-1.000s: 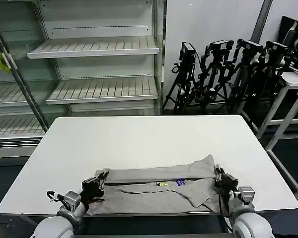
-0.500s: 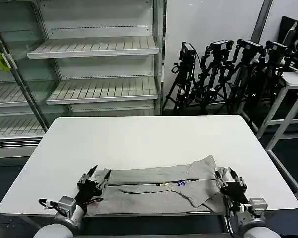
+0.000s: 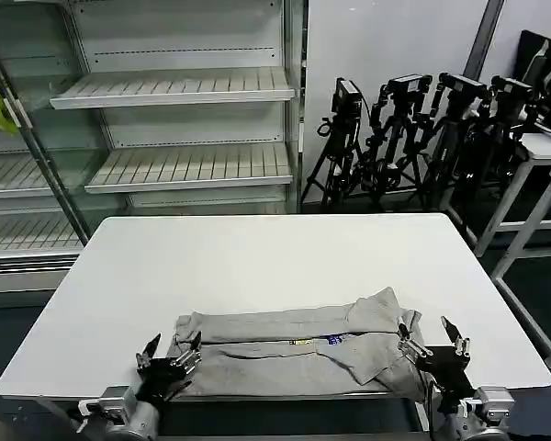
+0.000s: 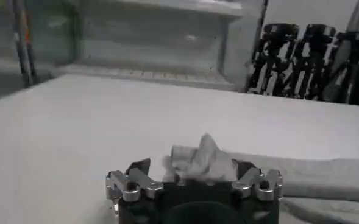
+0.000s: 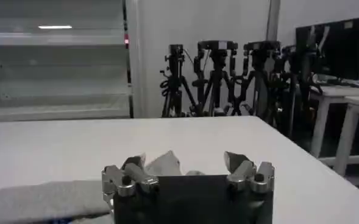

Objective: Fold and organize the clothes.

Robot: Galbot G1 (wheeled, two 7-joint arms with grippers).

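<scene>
— Where is the T-shirt [image 3: 298, 354]?

— It lies on the white desk [image 3: 257, 266], along the near edge, folded into a long grey band that runs side to side. A small multicoloured print [image 3: 317, 341] shows near the middle of the band. At its right end a flap of cloth is turned over on a slant.

— And the left gripper [image 3: 170, 354]?

— It sits low at the near edge of the desk, at the left end of the shirt. Its jaws stand apart, holding nothing. In the left wrist view the left gripper [image 4: 194, 182] has a bunched corner of the grey cloth [image 4: 200, 161] rising just beyond it, between the two sides.

— The right gripper [image 3: 432, 342]?

— At the right end of the shirt, also at the near edge. Its jaws are spread wide and empty. In the right wrist view a peak of cloth [image 5: 164, 164] stands just past the right gripper [image 5: 188, 170].

— What is behind the desk?

— A refrigerated shelf unit [image 3: 179, 119] with bare white shelves, and a row of black tripods [image 3: 422, 138] to the right.
</scene>
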